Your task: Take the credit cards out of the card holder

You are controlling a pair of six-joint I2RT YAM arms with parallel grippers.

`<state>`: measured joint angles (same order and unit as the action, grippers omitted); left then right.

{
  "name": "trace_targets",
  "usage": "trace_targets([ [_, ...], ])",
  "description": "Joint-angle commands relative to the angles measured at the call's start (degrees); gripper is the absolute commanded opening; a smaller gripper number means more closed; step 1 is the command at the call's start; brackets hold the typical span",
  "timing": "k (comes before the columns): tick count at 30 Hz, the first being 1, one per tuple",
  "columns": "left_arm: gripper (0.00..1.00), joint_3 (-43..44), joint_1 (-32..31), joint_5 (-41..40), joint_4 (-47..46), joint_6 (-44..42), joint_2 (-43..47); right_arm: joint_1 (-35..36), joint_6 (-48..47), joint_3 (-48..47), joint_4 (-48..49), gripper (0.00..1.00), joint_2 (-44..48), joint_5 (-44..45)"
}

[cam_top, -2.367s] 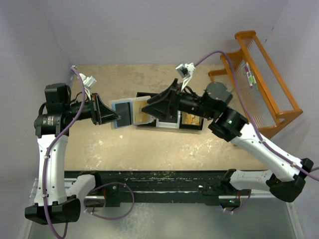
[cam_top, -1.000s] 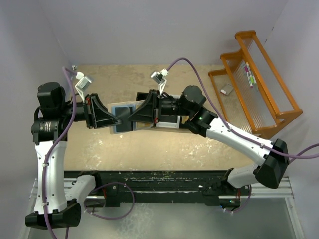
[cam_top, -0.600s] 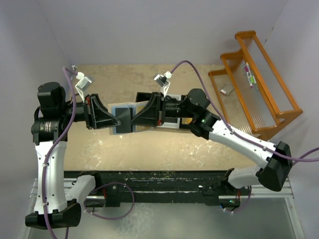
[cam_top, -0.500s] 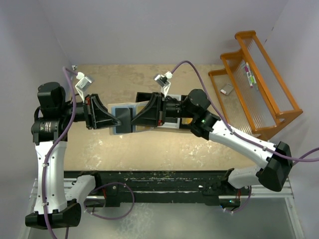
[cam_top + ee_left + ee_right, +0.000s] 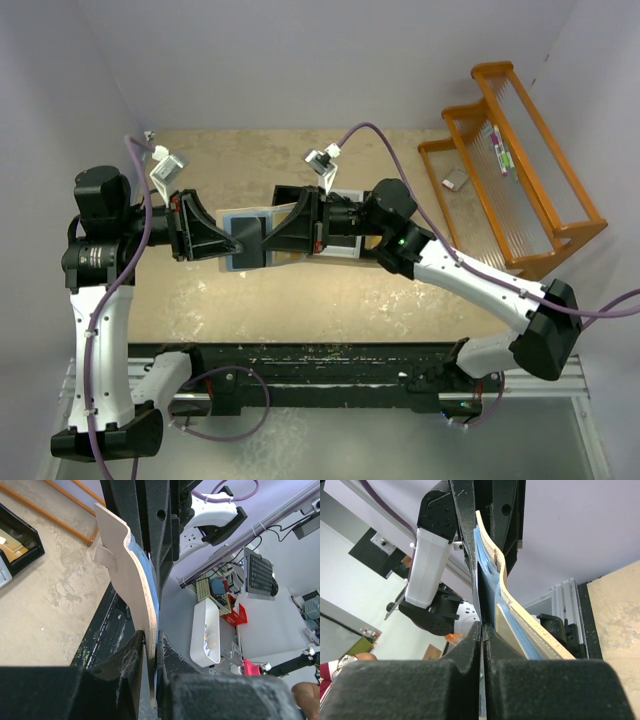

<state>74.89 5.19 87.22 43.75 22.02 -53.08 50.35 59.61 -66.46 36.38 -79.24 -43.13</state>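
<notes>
Card holder (image 5: 243, 217) — open, blue-grey inside.

speckled tan table (image 5: 330, 300) — black tray (image 5: 287, 193) mid-table, orange rack (image 5: 497, 72) at right.

1. Flat folding card holder (image 5: 246, 238), pale blue-grey inside, tan outside: open, blue face up, tan face down, panel bowed. One edge clamped in left gripper (image 5: 150, 647).
2. One gold-toned card (image 5: 503, 625): seated in an inner pocket.
3. One thin dark card (image 5: 478, 600): edge-on, pinched by right gripper (image 5: 482, 630).
</notes>
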Motion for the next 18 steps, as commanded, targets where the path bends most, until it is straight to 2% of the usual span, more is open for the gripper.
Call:
trace_targets([
  [1,0.00,1.7,-0.1,4.8,-2.3,0.5,0.9,-0.5,0.0,-0.6,1.6,0.00,1.7,1.0],
  [18,0.00,1.8,-0.1,3.4,-2.3,0.6,1.0,-5.5,0.3,3.8,1.0,0.00,6.9,-1.7],
])
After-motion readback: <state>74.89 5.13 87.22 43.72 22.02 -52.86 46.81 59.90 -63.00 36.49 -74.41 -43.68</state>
